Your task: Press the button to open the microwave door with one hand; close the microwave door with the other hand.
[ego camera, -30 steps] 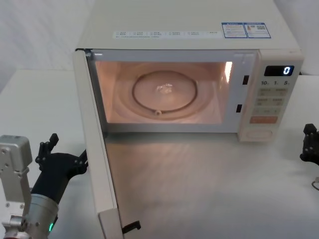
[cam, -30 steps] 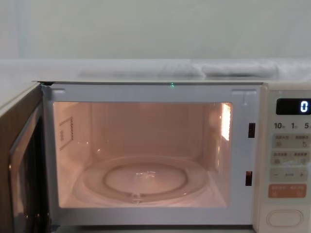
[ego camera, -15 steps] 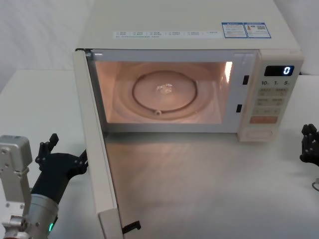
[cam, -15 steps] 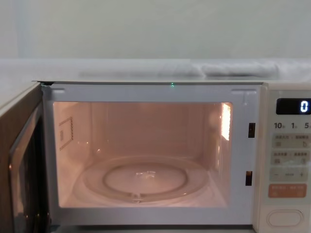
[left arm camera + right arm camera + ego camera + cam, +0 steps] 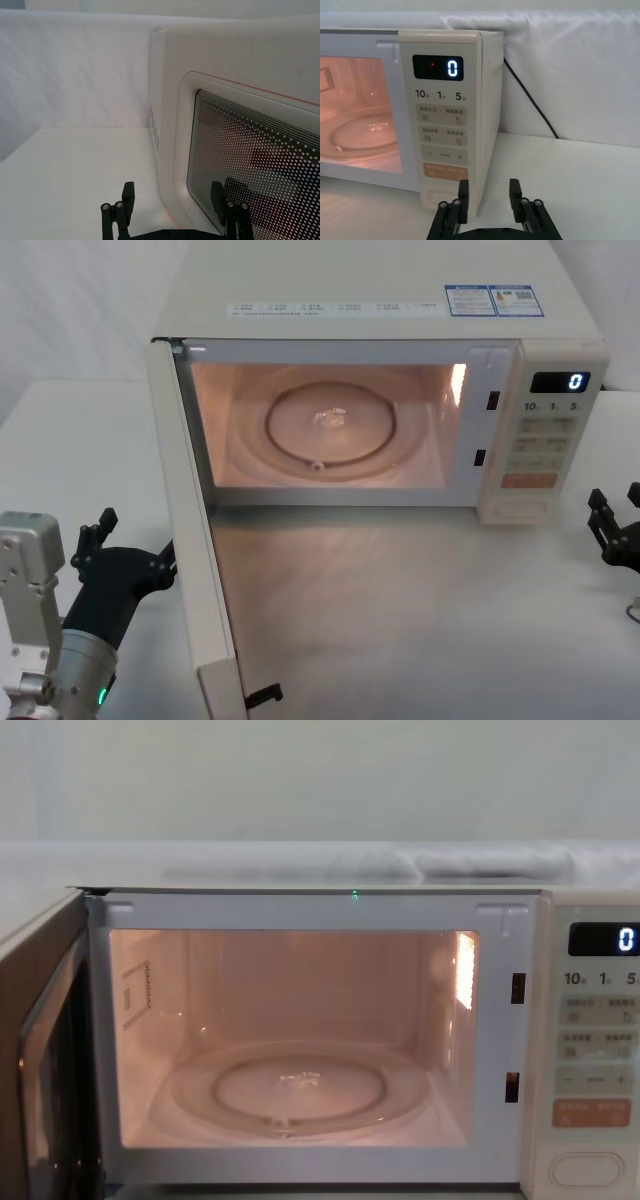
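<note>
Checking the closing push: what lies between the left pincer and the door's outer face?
Nothing. In the left wrist view the left pincer, open, faces the door across bare white tabletop; one finger overlaps the window, contact unclear.

White table [image 5: 420, 620] — microwave [image 5: 370, 300] standing on it.

Cream, pink and black across the open microwave

Just ahead of our black left gripper [image 5: 172, 207] we see the cream-white microwave door [image 5: 240, 150], its dark window [image 5: 260, 175] dotted in a fine white grid and ringed by a thin pink outline. Ahead of our black right gripper [image 5: 489, 197] we see the blank cream button [image 5: 441, 194], the orange key [image 5: 445, 171] above it, and a white "0" on the black display [image 5: 438, 67].
</note>
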